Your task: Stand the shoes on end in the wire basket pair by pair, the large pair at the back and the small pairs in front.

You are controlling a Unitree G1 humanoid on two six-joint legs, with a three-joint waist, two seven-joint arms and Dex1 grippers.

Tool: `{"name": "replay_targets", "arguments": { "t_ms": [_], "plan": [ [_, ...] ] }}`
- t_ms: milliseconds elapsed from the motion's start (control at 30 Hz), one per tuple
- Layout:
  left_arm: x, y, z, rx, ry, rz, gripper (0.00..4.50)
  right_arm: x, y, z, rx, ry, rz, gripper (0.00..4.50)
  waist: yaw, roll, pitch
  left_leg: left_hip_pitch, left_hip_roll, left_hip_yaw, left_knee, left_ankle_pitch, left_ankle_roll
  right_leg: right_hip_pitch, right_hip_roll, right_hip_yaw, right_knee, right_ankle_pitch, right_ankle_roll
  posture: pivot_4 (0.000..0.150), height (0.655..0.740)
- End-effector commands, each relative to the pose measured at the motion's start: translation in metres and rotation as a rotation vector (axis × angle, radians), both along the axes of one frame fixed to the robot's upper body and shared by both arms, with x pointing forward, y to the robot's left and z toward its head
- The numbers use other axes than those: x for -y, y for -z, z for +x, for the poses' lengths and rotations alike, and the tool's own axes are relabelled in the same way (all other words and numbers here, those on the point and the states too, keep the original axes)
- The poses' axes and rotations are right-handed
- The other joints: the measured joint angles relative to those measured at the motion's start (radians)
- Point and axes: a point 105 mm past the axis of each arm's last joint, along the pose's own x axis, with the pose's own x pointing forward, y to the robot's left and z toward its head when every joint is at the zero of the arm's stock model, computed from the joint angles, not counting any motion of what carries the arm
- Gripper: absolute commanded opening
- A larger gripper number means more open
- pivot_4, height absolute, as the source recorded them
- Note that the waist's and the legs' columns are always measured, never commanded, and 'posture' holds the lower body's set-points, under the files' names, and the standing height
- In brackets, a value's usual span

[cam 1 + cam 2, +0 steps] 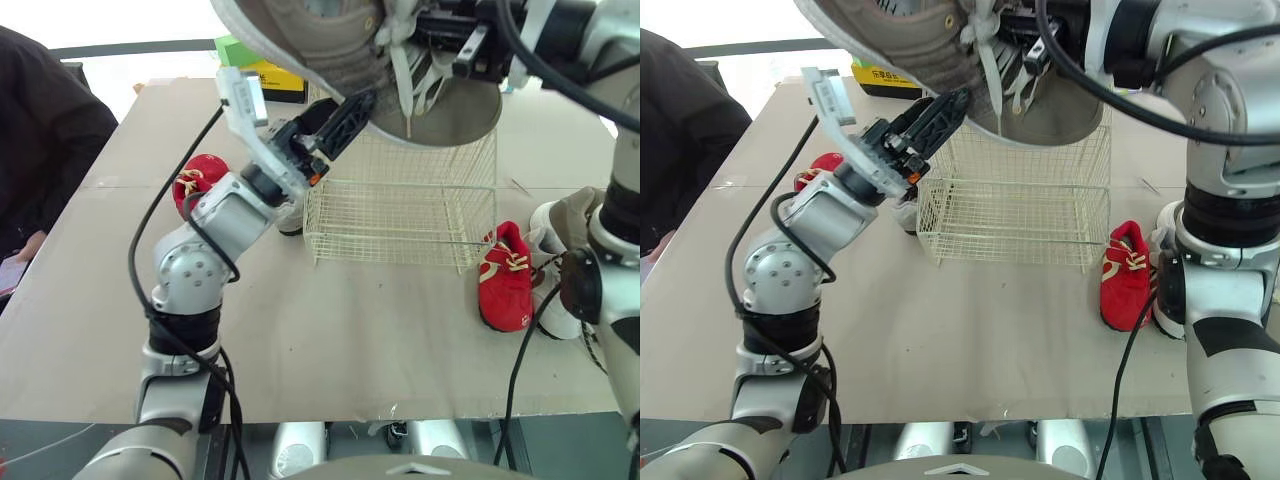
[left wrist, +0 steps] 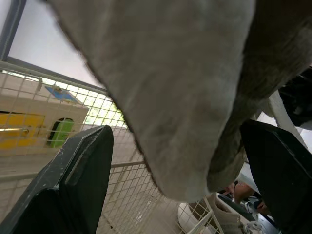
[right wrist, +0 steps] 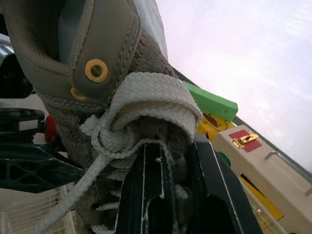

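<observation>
The large grey-beige lace-up sneaker [image 1: 330,40] is hanging high above the pale wire basket [image 1: 400,215], the right gripper [image 3: 168,161] clamping its laces while the left gripper [image 2: 176,131], at the basket's 10 o'clock, is standing wide open beside the middle of the shoe's side, probably steadying it for upright lowering.

Silver-grey arms with black cabling

The left arm [image 1: 195,270] and right arm [image 1: 1230,200] are built of rounded silver-grey housings divided by black bands, with black cables [image 1: 232,420] looping alongside. The left wrist carries a white angular bracket [image 1: 240,100] and an orange spot [image 1: 314,179]. The fingers [image 2: 73,180] are matte black.
</observation>
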Motion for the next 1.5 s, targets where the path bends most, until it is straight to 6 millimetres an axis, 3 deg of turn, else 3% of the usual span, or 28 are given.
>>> {"name": "replay_targets", "arguments": {
  "t_ms": [33,133,233,300,367,467,767,833,967,1067,1200,1333,1400,1500],
  "plan": [
    [0.003,-0.011,0.006,0.049,0.007,0.001,4.41,-0.002,-0.008,-0.021,0.040,-0.028,0.064,0.00,-0.001,0.000,0.000,0.000,0.000,0.000,0.000,0.000,0.000,0.000,0.000,0.000,0.000,0.000,0.000,0.150,0.7400],
    [0.010,-0.016,0.002,0.074,0.082,-0.016,3.72,0.002,-0.001,-0.022,0.003,-0.006,0.094,0.00,-0.002,0.000,0.000,-0.001,0.000,0.000,0.000,0.000,0.000,0.000,0.000,0.000,-0.001,0.000,0.000,0.150,0.7400],
    [0.019,-0.020,-0.011,0.140,0.206,0.004,2.35,0.009,0.008,-0.023,-0.042,0.021,0.140,0.00,-0.002,0.000,0.000,-0.001,0.000,-0.001,0.000,0.000,0.000,0.000,0.000,-0.001,-0.001,0.000,0.000,0.150,0.7400],
    [0.019,-0.021,-0.012,0.152,0.232,0.013,1.66,0.013,0.014,-0.024,-0.063,0.037,0.158,0.00,-0.002,0.000,0.000,-0.001,0.000,-0.001,0.000,0.000,0.000,0.000,0.000,-0.001,-0.001,0.000,0.000,0.150,0.7400],
    [0.020,-0.019,-0.010,0.145,0.240,0.035,1.29,0.015,0.019,-0.024,-0.073,0.050,0.169,0.00,-0.003,0.000,0.000,-0.001,0.000,-0.001,0.000,0.000,0.000,0.000,0.000,-0.001,-0.001,0.000,0.000,0.150,0.7400],
    [0.019,-0.019,-0.007,0.143,0.247,0.055,0.92,0.013,0.019,-0.028,-0.074,0.042,0.186,0.00,-0.003,0.000,0.000,-0.001,0.000,-0.002,0.000,-0.002,0.004,0.000,0.000,-0.001,0.000,0.000,0.000,0.150,0.7400],
    [0.007,-0.015,-0.001,0.144,0.160,0.092,0.55,-0.037,0.013,-0.021,-0.088,-0.014,0.215,0.00,-0.026,0.000,0.000,-0.001,0.000,-0.002,-0.001,-0.002,0.004,0.000,0.000,-0.001,0.000,0.000,0.000,0.150,0.7400],
    [0.004,-0.016,-0.004,0.137,0.173,0.070,1.54,-0.043,0.013,-0.020,-0.092,-0.029,0.212,0.00,-0.026,0.000,0.000,-0.001,0.000,-0.003,-0.001,-0.002,0.004,0.000,0.000,-0.002,0.000,0.000,0.000,0.150,0.7400],
    [0.001,-0.013,0.006,0.097,0.084,0.069,2.86,-0.058,0.017,-0.021,-0.111,-0.076,0.207,0.00,-0.023,0.000,0.000,-0.002,0.000,-0.004,-0.001,-0.002,0.004,0.000,0.000,-0.003,-0.001,0.000,0.000,0.150,0.7400],
    [0.003,-0.013,0.006,0.079,0.086,0.059,4.30,-0.067,0.016,-0.025,-0.121,-0.107,0.204,0.00,-0.023,0.000,0.000,-0.003,0.000,-0.004,-0.001,-0.002,0.004,0.000,0.000,-0.003,-0.002,0.000,0.000,0.150,0.7400],
    [0.004,-0.005,0.010,0.064,0.066,0.103,4.30,-0.080,0.017,-0.027,-0.131,-0.133,0.202,0.00,-0.025,0.000,0.000,-0.002,0.000,-0.005,-0.001,-0.002,0.004,0.000,0.000,-0.004,-0.002,0.000,0.000,0.150,0.7400],
    [-0.001,-0.009,0.016,0.072,0.060,0.093,3.23,-0.069,0.018,-0.031,-0.126,-0.131,0.205,0.00,-0.025,0.000,0.000,-0.002,0.000,-0.005,-0.001,-0.002,0.004,0.000,0.000,-0.004,-0.002,0.000,0.000,0.150,0.7400],
    [0.001,-0.009,0.017,0.073,0.060,0.090,2.13,-0.066,0.019,-0.033,-0.127,-0.130,0.201,0.00,-0.024,0.000,0.000,-0.003,0.000,-0.005,-0.001,-0.002,0.004,0.000,0.000,-0.004,-0.002,0.000,0.000,0.150,0.7400],
    [0.004,-0.012,0.014,0.102,0.084,0.075,0.99,-0.064,0.018,-0.034,-0.141,-0.125,0.241,0.00,-0.024,0.000,0.000,-0.003,0.000,-0.005,-0.001,-0.002,0.004,0.000,0.000,-0.004,-0.002,0.000,0.000,0.150,0.7400]
  ]
}}
